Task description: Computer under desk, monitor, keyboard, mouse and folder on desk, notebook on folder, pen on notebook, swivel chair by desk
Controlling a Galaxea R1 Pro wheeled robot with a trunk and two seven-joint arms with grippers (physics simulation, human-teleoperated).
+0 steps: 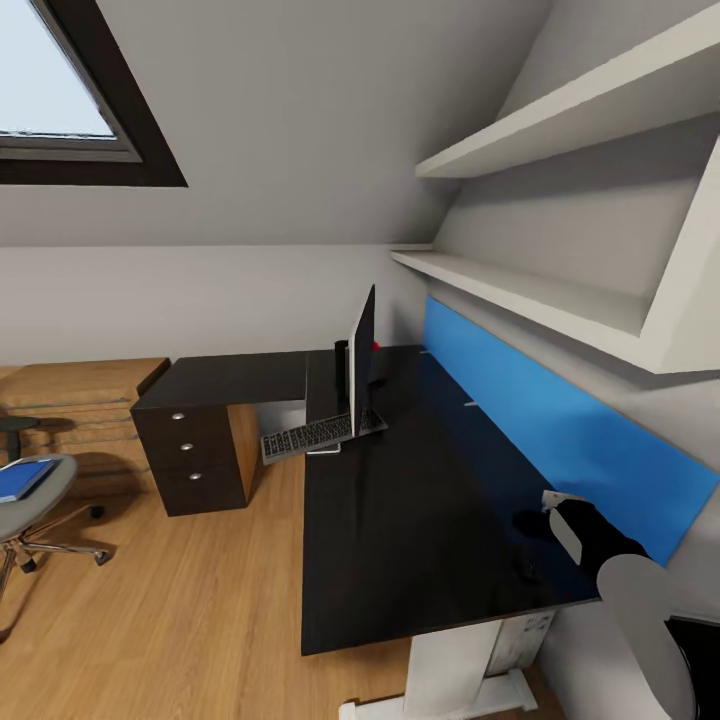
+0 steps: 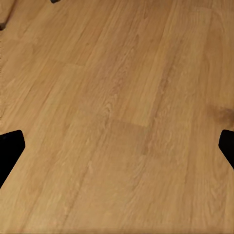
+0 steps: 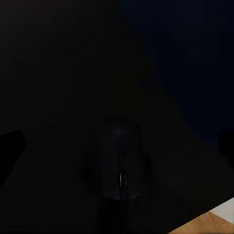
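While our right claw (image 3: 117, 146) hangs spread over the mouse (image 3: 119, 161), nothing is gripped.
We judge the mouse on the worktop (image 1: 400, 520) light, hard, slick: pinch its flanks. Left claw (image 2: 117, 146) spread over floor.

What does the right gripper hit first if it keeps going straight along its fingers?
Probably the mouse, which lies dead ahead between the fingertips of the right gripper on the black desk. Depth is unclear in this dark view.
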